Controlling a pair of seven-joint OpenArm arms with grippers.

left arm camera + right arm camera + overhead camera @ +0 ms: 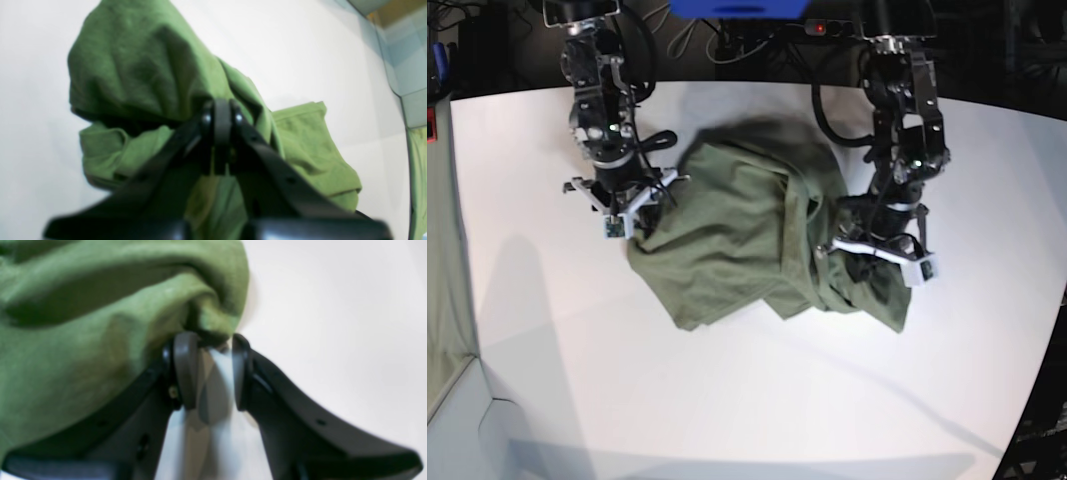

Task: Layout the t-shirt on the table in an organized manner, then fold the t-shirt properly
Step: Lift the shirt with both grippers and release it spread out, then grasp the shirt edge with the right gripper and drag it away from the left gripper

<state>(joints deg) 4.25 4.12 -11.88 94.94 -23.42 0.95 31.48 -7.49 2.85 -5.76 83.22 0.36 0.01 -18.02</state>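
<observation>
The olive-green t-shirt (737,230) lies crumpled in a heap on the white table (727,400), between my two arms. In the base view my left gripper (859,238) is down in the shirt's right side. The left wrist view shows this left gripper (222,111) with its jaws pressed together, shut on a fold of the t-shirt (133,66) that rises up behind it. My right gripper (640,207) is at the shirt's left edge. Close up, the right gripper (208,340) is open. Bare table shows between its fingers, and a bunched hem of the t-shirt (83,340) touches its tips.
The table's curved edge (397,93) runs along the right of the left wrist view, with tiled floor (407,50) beyond it. A pale green cloth strip (442,250) hangs at the table's left side. Cables and dark equipment (727,40) crowd the far edge behind the arms.
</observation>
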